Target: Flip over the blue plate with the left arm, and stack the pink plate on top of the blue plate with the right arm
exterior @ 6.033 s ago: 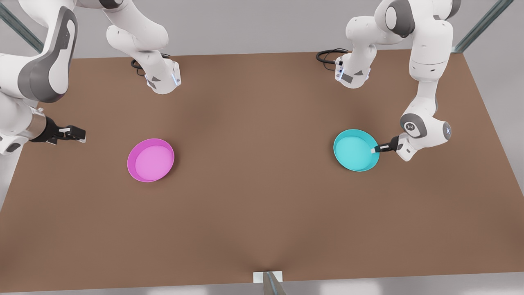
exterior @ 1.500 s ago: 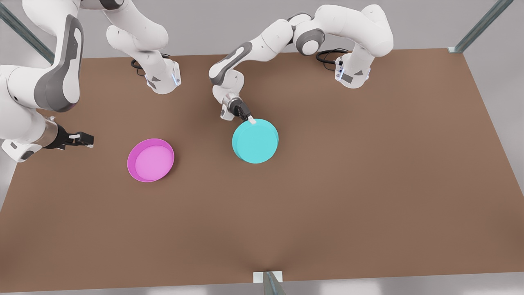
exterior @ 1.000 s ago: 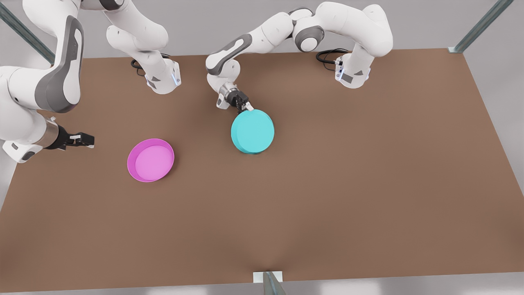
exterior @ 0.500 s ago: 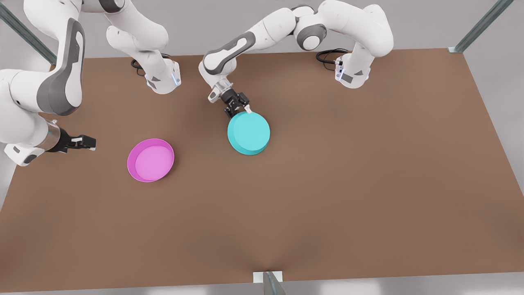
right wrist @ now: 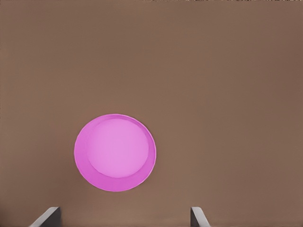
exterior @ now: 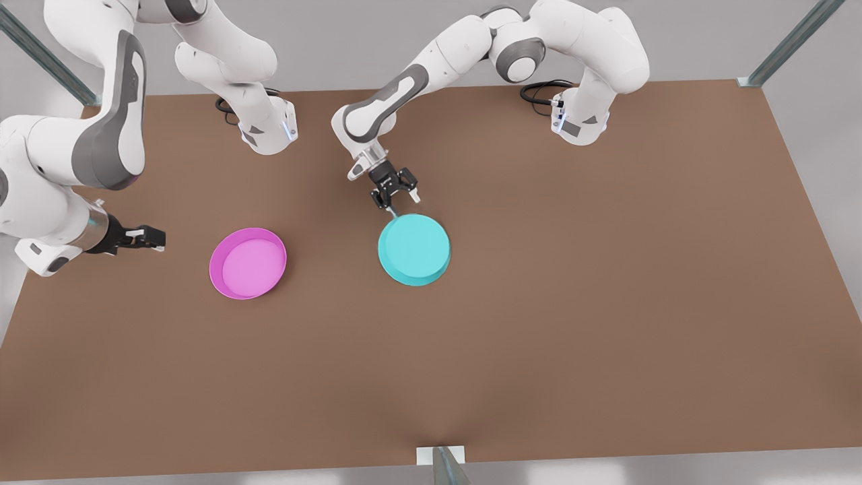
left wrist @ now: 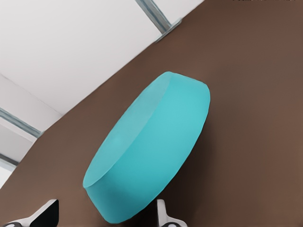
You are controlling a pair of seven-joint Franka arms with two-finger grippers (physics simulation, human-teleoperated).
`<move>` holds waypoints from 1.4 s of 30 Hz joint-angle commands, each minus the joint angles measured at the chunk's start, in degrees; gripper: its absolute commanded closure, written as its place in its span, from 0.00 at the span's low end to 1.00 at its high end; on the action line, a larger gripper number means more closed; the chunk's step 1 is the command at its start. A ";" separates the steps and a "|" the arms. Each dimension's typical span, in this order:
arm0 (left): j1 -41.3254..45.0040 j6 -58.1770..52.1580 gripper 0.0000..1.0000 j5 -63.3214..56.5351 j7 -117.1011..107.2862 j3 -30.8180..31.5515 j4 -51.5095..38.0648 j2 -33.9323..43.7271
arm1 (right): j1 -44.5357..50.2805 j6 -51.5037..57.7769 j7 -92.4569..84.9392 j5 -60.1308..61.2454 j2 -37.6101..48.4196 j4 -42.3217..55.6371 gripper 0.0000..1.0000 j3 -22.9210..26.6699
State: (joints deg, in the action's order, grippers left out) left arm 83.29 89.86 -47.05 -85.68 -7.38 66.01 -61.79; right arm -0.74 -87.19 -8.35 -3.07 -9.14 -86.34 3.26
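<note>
The blue plate (exterior: 413, 249) lies upside down near the middle of the brown table (exterior: 606, 303), flat underside up. The left gripper (exterior: 399, 198) is just behind its far rim, jaws apart and not holding it. The pink plate (exterior: 248, 263) sits upright toward the front view's left; beyond it, the right gripper (exterior: 151, 237) has its jaws apart.

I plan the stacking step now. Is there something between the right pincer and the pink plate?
Nothing visible. The right pincer, open, hovers beside the pink plate, bare table between them. The left pincer is open just above the blue plate.
</note>
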 commanded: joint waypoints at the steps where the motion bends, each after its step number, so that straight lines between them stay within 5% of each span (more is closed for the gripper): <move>1: -0.32 0.05 0.00 0.02 -0.01 0.00 0.00 0.01 | -0.14 0.00 0.00 0.00 0.00 0.03 0.00 -0.01; 6: -0.33 1.36 0.00 3.53 -0.19 1.40 -2.29 5.10 | -0.14 -0.53 -0.35 -1.14 2.20 -1.90 0.00 -0.01; 8: -3.57 3.03 0.00 9.43 1.05 1.40 1.57 12.92 | -4.60 -11.49 -8.16 1.04 3.60 -16.82 0.00 0.69; 9: -7.61 4.26 0.00 13.46 4.81 1.49 4.83 17.40 | -9.89 -25.92 -18.71 4.13 3.60 -26.77 0.00 0.87; 11: -14.46 4.70 0.00 20.23 13.25 1.49 7.20 22.94 | -11.56 -27.15 -18.98 4.83 1.76 -29.06 0.00 2.10; 18: -58.41 4.36 0.00 45.64 64.75 0.26 15.12 47.99 | -15.52 -26.19 -21.26 15.38 -7.55 -32.49 0.00 4.21; 21: -66.84 4.18 0.00 48.19 78.21 0.69 29.88 62.84 | -15.25 -26.19 -25.75 15.56 -10.02 -31.88 0.00 4.12; 23: -72.83 3.74 0.00 47.93 80.41 5.62 27.87 58.73 | -15.25 -26.19 -27.69 15.73 -11.34 -31.70 0.00 4.12; 25: -74.77 -2.85 0.00 47.84 82.52 6.67 16.43 50.98 | -14.64 -29.43 -26.02 20.83 -13.18 -31.70 0.00 3.95; 39: -77.32 -1.97 0.00 47.05 83.84 8.87 16.08 53.44 | -10.24 -35.33 -26.01 22.06 -17.93 -32.14 0.00 2.54; 41: -77.32 -1.80 0.00 47.13 83.57 8.79 16.17 53.00 | -10.15 -34.81 -26.01 22.06 -17.84 -32.05 0.44 2.54; 42: -77.32 -2.59 0.00 47.31 83.22 8.87 16.17 53.53 | -10.15 -34.72 -26.10 22.06 -17.84 -32.05 0.49 2.54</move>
State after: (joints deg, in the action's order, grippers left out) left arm 5.92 87.29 0.28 -2.54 1.62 82.18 -8.36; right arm -10.90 -121.86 -34.53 18.90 -26.98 -118.31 5.80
